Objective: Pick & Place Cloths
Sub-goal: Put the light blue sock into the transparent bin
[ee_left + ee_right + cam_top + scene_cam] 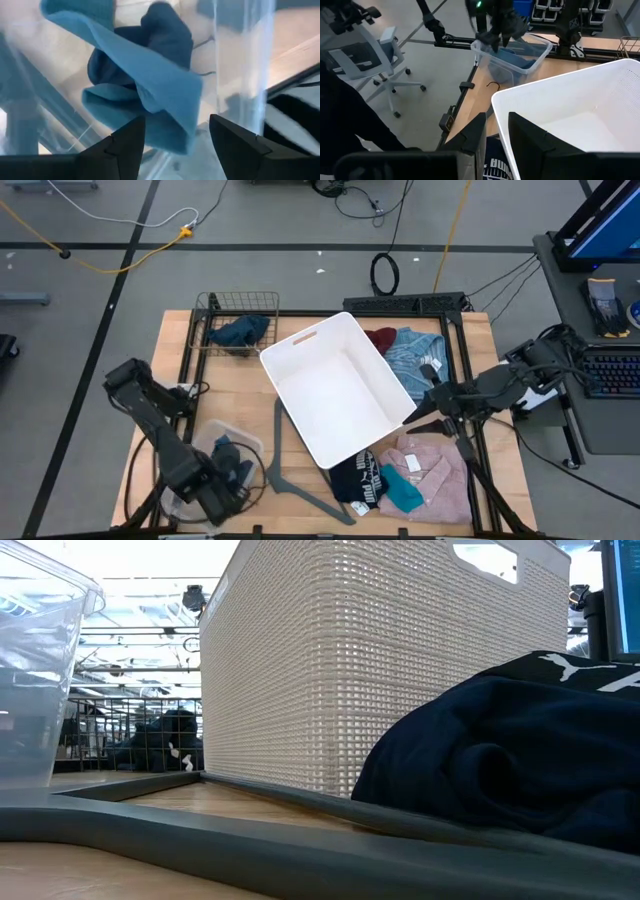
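A blue cloth [145, 85] lies crumpled in the clear plastic tub [222, 438] at the near left corner of the bench [300, 505], a lighter blue fold draped over a darker bunched part. My left claw [175, 145] hangs right over it inside the tub, its two fingers spread apart on either side of the fold and holding nothing. Another dark blue cloth [240, 332] sits in the wire basket [262, 302] at the far left of the bench. A maroon cloth [381, 338] and a light-blue shirt [415, 360] lie at the far right, just beside the big white bin [340, 390] that stands tilted in the middle of the bench. Nearer on the right lie a black cloth with white print [357, 480], a teal cloth [402, 490] and a pink shirt [440, 475], all touching one another; the black one fills the right of the low view, close against the bin's woven wall. A grey hanger [285, 470] lies between the tub and the black cloth. My right claw [425, 408] hovers by the bin's right edge, above the gap between the light-blue shirt and the pink one; its fingers stand only a narrow gap apart, with nothing between them.
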